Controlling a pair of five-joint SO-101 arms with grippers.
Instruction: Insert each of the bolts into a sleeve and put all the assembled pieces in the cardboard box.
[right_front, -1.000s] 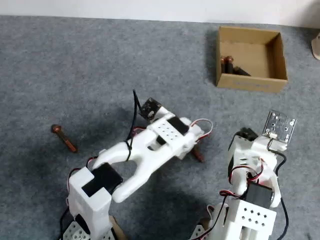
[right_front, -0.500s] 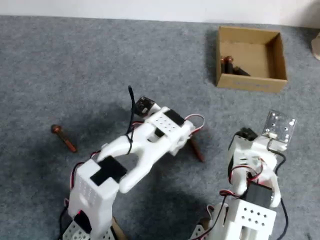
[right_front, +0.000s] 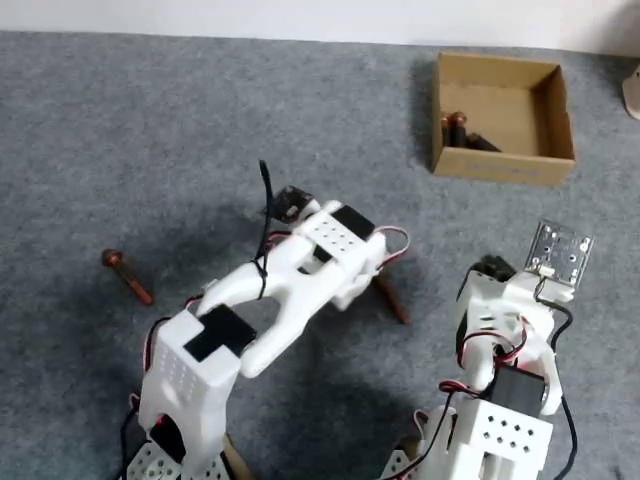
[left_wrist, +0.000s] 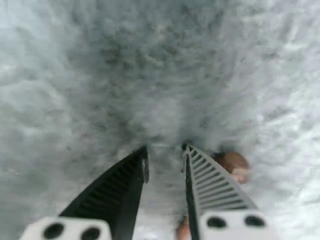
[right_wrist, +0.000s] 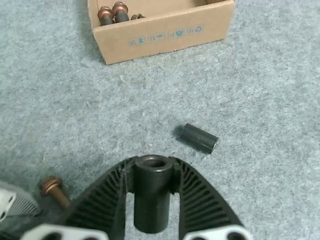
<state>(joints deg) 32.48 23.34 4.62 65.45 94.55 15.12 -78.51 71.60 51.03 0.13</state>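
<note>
The table (right_front: 150, 130) is covered with a grey, felt-like mat (right_front: 90, 390) of mottled, fibrous texture, with lighter and darker flecks mixed throughout. Along the far side a pale, plain strip (right_front: 250, 18) runs the full width and meets the grey in a straight line; whether it is a wall or a bare surface cannot be told. At the far right edge a small pale rounded object (right_front: 632, 92) is cut off. The light is soft and even, with diffuse shadows on the mat.
</note>
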